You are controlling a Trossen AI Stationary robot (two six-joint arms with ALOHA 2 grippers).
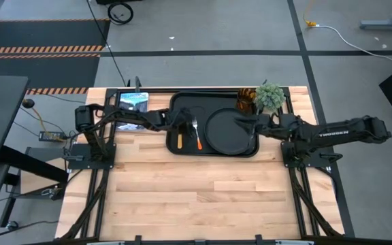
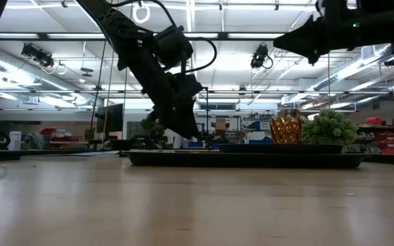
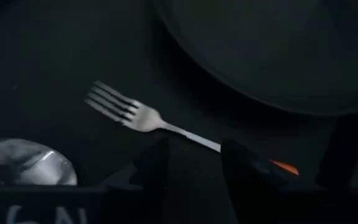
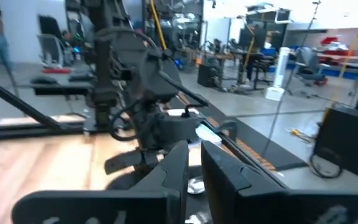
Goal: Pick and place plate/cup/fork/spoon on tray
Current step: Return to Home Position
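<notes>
I have the left gripper low over the tray, fingers partly open and closing just above the fork, which lies flat on the tray between the spoon and the plate. My right gripper hangs above the plate's far edge with its fingers nearly closed on nothing. The cup stands in the tray's corner, beside the potted plant on the worktop.

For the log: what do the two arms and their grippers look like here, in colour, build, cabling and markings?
Both arms are dark, nearly black, made of jointed tubular segments. The right arm carries pale lettering along its forearm link. Black cables loop beside the left arm and arch over its wrist in the low view. The left gripper and right gripper each end in two flat, dark, blocky fingers.
</notes>
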